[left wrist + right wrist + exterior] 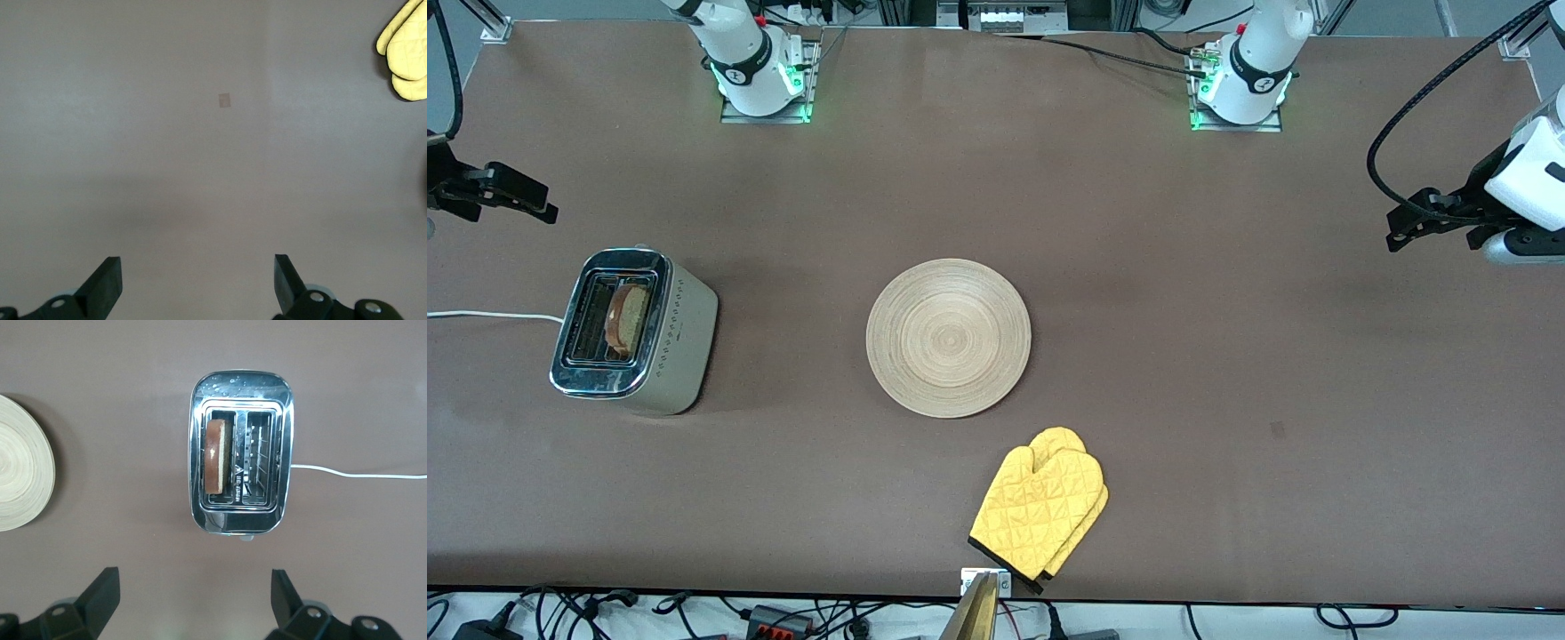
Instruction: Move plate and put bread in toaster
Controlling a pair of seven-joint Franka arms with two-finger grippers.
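brown table [1138,267] | bread [630,318] half-hidden in toaster [636,331] slot | left end effector [197,283], right end effector [193,600] released, cropped

Bread [630,318] upright in toaster [660,356]; bare wooden plate [949,338] mid-table.

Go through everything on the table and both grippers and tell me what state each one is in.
Pale wooden round plate: flat on the table, bare.
Brown bread slice: upright in one toaster slot.
Chrome-topped cream toaster: upright, other slot empty.
Yellow quilted oven mitts: lying stacked.
Left gripper: open, holding nothing.
Right gripper: open, over the toaster.
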